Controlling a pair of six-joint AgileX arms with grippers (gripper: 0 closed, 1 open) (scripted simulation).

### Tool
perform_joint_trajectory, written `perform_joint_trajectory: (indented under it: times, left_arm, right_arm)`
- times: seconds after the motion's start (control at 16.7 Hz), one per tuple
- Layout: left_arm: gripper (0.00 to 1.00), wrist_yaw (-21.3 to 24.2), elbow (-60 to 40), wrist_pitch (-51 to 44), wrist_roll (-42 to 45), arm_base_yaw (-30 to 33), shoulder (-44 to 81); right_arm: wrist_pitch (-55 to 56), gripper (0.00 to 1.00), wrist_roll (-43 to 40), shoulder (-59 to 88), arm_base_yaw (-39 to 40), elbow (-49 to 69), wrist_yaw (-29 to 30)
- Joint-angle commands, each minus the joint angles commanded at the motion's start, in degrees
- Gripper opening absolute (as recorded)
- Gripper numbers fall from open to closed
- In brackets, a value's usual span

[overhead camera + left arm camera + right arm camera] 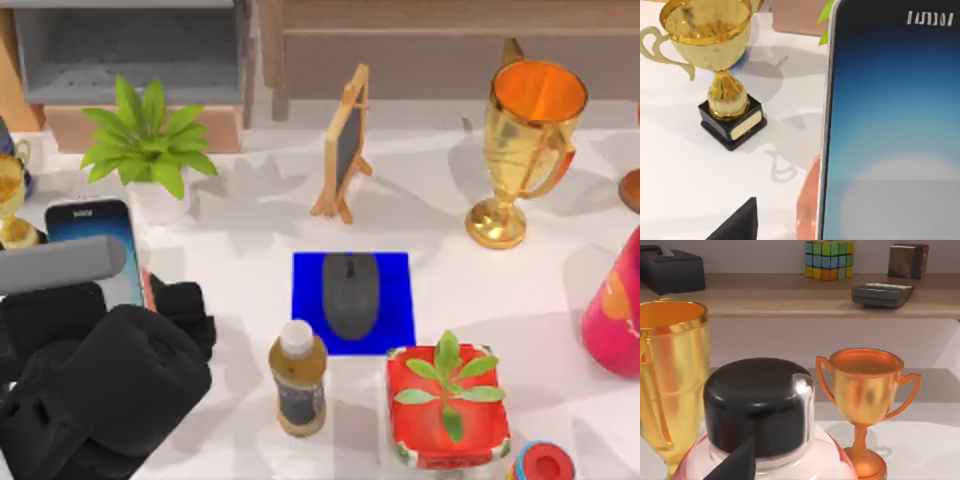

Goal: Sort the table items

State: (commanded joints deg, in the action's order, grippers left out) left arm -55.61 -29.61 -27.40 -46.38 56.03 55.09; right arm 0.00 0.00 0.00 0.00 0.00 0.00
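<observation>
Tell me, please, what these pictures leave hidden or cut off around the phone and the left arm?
- Smartphone, top view: its lower part is covered by the left arm's black body.
- Smartphone, left wrist view: cut off by the picture's edges, so the grip on it cannot be made out.
- Left gripper: its fingers sit under the arm's bulk in the top view.
- Mouse on the blue mat: fully visible.

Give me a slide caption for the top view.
Left arm at the table's left by the phone; mouse on the blue mat, trophy behind.
</observation>
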Motion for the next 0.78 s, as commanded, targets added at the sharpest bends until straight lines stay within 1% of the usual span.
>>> perform_joint_trajectory:
  times: [0.24, 0.54, 0.66, 0.78]
  left_arm:
    - [1.0, -1.69, -0.06, -4.91, -4.34, 2.91, -1.38]
    - [1.0, -1.57, -0.06, -4.82, -4.27, 2.68, -1.17]
    - [1.0, 0.17, 0.7, -3.14, -2.56, 1.78, -2.92]
    - [1.0, 4.16, 2.3, 0.18, 1.04, -1.39, -6.79]
  right_arm:
    - [0.0, 1.0, 0.0, 0.0, 0.0, 0.0, 0.0]
    - [0.0, 1.0, 0.0, 0.0, 0.0, 0.0, 0.0]
    - [0.0, 1.0, 0.0, 0.0, 0.0, 0.0, 0.0]
    - [0.0, 1.0, 0.0, 0.0, 0.0, 0.0, 0.0]
